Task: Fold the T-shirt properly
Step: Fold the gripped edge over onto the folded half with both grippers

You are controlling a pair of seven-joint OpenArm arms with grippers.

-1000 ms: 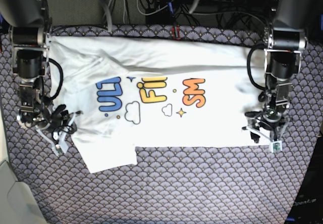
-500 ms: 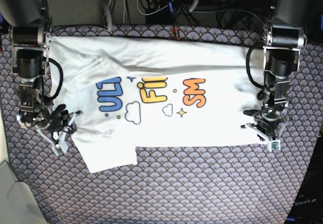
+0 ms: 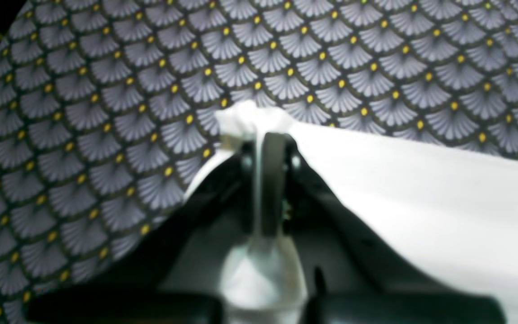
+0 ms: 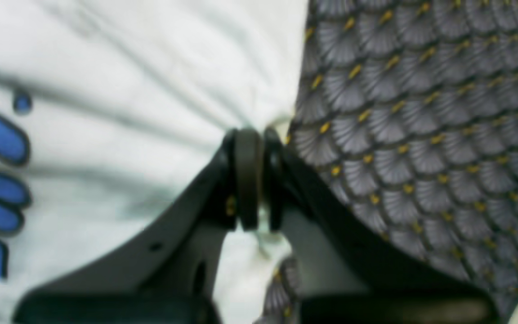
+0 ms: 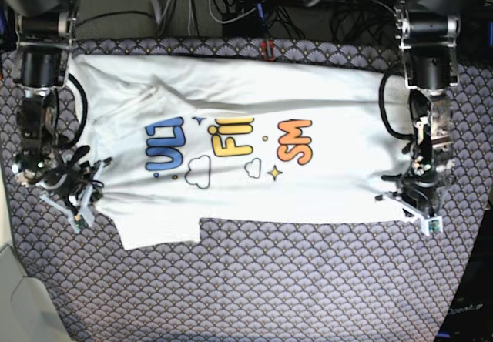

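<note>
The T-shirt [image 5: 246, 157] is spread print-up across the middle of the base view, on a scallop-patterned cloth [image 5: 293, 288]. At the right of that frame, the left gripper [image 5: 406, 201] is closed on the shirt's lower right corner; in the left wrist view a small tuft of white fabric [image 3: 245, 121] is pinched between the jaws. At the left, the right gripper [image 5: 94, 190] is clamped on the shirt's edge, with the fabric gathered into creases at the jaws.

Table cloth [image 5: 308, 280] dark, grey fan-scale pattern, yellow dots. Cable tangle [image 5: 231, 7] behind far edge.
</note>
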